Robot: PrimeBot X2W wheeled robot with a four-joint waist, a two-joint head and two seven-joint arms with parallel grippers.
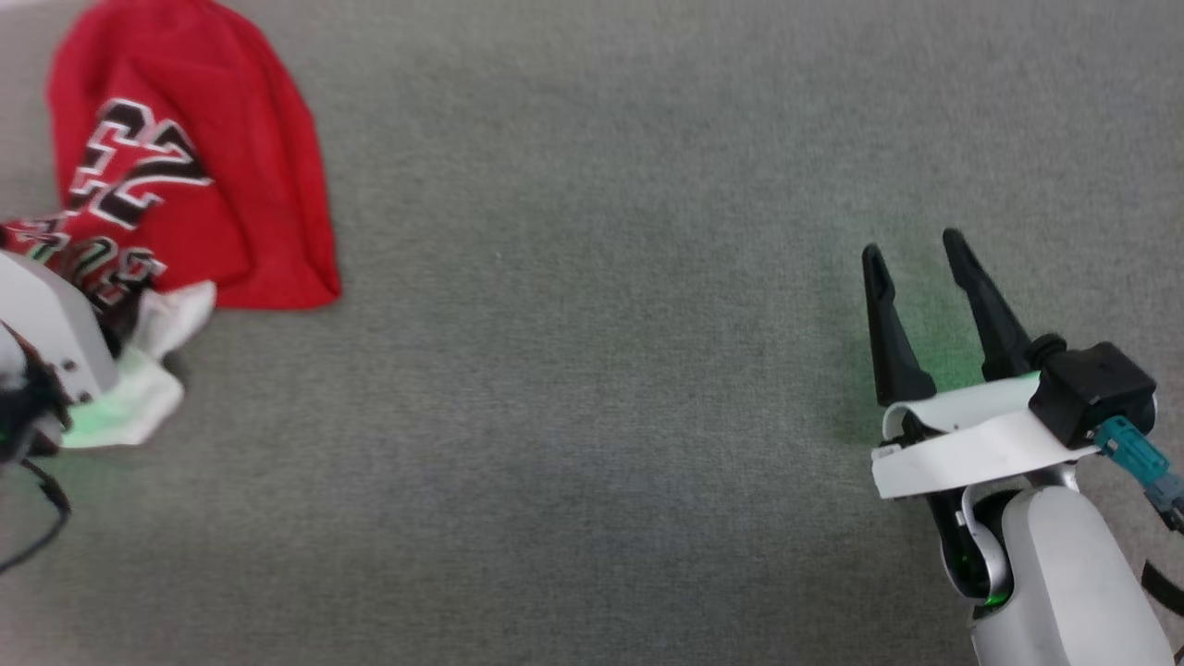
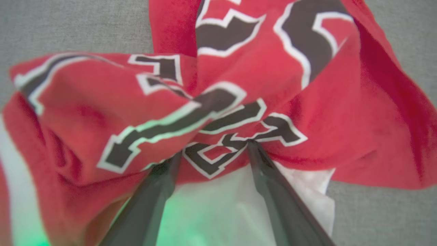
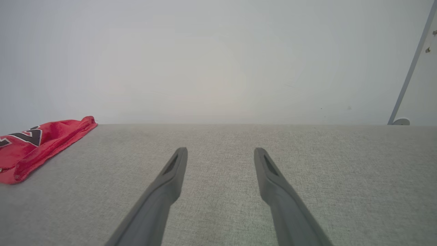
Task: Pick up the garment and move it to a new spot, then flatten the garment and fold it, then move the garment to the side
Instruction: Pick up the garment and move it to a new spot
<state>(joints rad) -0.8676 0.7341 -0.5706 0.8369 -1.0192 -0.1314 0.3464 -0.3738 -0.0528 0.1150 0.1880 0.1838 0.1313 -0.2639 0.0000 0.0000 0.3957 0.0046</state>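
Garment (image 1: 185, 166) is lying crumpled toward the surface's (image 1: 601, 277) far left corner, lettering up. Left tool (image 2: 215, 150) is pressing into it with fingers spread, straddling a raised fold, seemingly to pinch it for lifting; nothing is clamped yet. Right tool (image 1: 912, 243) is hovering with fingers apart, well clear of the garment, probably free for flattening later.

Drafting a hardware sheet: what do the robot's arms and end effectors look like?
The right end effector and left end effector each have two tapering dark fingers. The right forearm is pale grey, with a white bracket, black block and teal connector. A black cable trails from the left arm.
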